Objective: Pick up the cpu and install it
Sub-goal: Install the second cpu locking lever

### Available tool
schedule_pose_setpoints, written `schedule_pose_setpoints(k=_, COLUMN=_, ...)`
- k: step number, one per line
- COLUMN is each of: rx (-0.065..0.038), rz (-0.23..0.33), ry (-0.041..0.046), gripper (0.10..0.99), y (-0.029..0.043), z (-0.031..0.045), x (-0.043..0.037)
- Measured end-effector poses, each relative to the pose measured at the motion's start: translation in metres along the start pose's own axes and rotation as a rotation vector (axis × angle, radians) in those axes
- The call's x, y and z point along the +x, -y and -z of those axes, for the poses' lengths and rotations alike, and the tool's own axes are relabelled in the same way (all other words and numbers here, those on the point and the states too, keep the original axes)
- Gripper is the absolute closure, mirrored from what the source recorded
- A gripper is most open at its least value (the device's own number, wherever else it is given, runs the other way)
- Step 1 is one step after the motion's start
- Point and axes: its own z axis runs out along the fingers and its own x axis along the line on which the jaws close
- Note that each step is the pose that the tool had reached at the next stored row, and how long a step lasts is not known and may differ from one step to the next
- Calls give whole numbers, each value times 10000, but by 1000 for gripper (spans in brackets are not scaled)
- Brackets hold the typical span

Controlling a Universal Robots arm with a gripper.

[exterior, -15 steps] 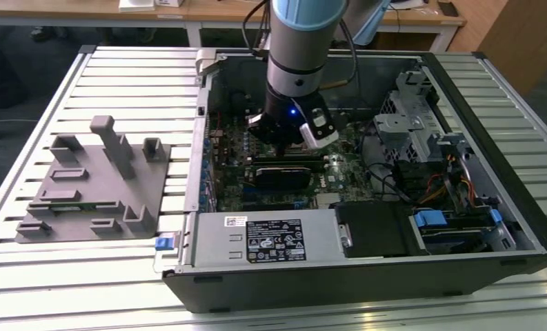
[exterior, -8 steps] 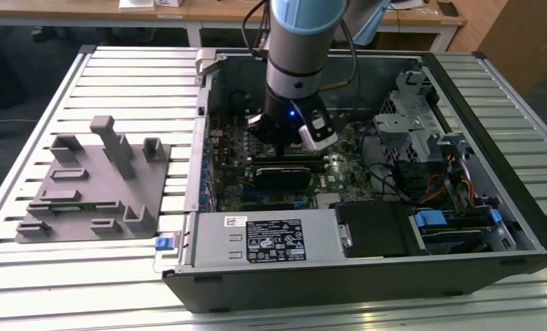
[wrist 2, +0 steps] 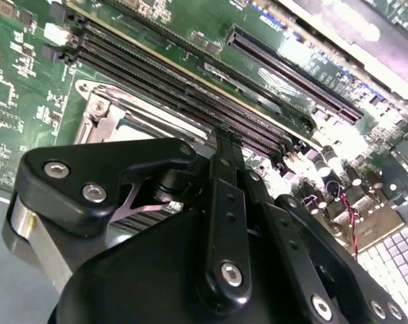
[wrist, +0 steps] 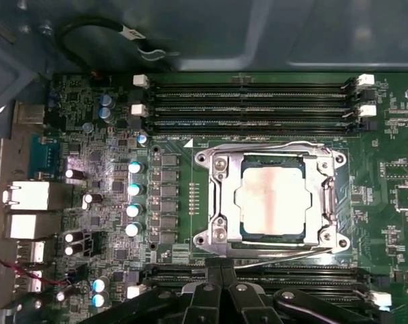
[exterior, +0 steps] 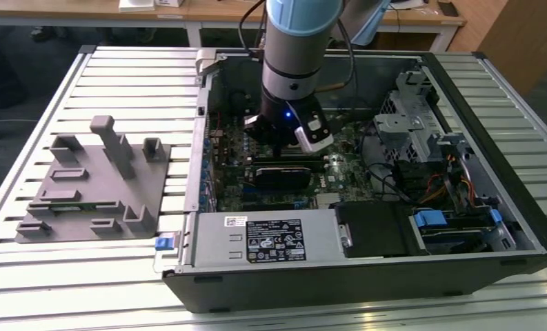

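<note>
Hovering above the cpu [wrist: 276,202] — seated in its socket [wrist: 221,202] — the hand [wrist: 221,287] has fingers pressed together, holding nothing.

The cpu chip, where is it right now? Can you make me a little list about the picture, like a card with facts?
cpu: silvery square chip, lying flat inside the socket
socket: metal frame around the cpu, on the green motherboard
pincer: black, above the motherboard beside the socket, not touching the cpu
arm: reaching down into the open computer case in the exterior view
holder blocks: grey, on the slatted table at the exterior view's left, beside the case
memory slots: long dark rows beside the socket
</note>
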Motion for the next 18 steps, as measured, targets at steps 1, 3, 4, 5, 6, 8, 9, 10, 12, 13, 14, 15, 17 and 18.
schedule_pose_setpoints(k=1, rx=-14, rz=-4, ry=0, gripper=980, y=3, z=-3, x=2)
schedule_pose_setpoints(k=3, rx=-60, rz=-10, ry=1, gripper=980, y=8, z=-15, x=13)
schedule_pose_setpoints(k=4, rx=-84, rz=-9, ry=1, gripper=980, y=9, z=-22, x=25)
schedule_pose_setpoints(k=5, rx=-104, rz=-8, ry=1, gripper=980, y=11, z=-29, x=40)
schedule_pose_setpoints(k=6, rx=-123, rz=-8, ry=2, gripper=980, y=12, z=-36, x=47)
schedule_pose_setpoints(k=8, rx=-179, rz=-5, ry=1, gripper=980, y=17, z=-57, x=48)
schedule_pose_setpoints(k=9, rx=-212, rz=-5, ry=0, gripper=980, y=20, z=-69, x=48)
schedule_pose_setpoints(k=10, rx=-247, rz=-5, ry=-1, gripper=980, y=21, z=-79, x=48)
schedule_pose_setpoints(k=12, rx=-323, rz=-3, ry=-2, gripper=980, y=23, z=-90, x=49)
schedule_pose_setpoints(k=13, rx=-358, rz=-2, ry=-1, gripper=980, y=23, z=-94, x=53)
schedule_pose_setpoints(k=14, rx=-393, rz=0, ry=-2, gripper=980, y=24, z=-98, x=55)
schedule_pose_setpoints(k=15, rx=-420, rz=2, ry=-3, gripper=980, y=24, z=-103, x=59)
schedule_pose_setpoints(k=17, rx=-463, rz=2, ry=-1, gripper=980, y=29, z=-112, x=74)
schedule_pose_setpoints(k=18, rx=-481, rz=4, ry=2, gripper=980, y=31, z=-116, x=85)
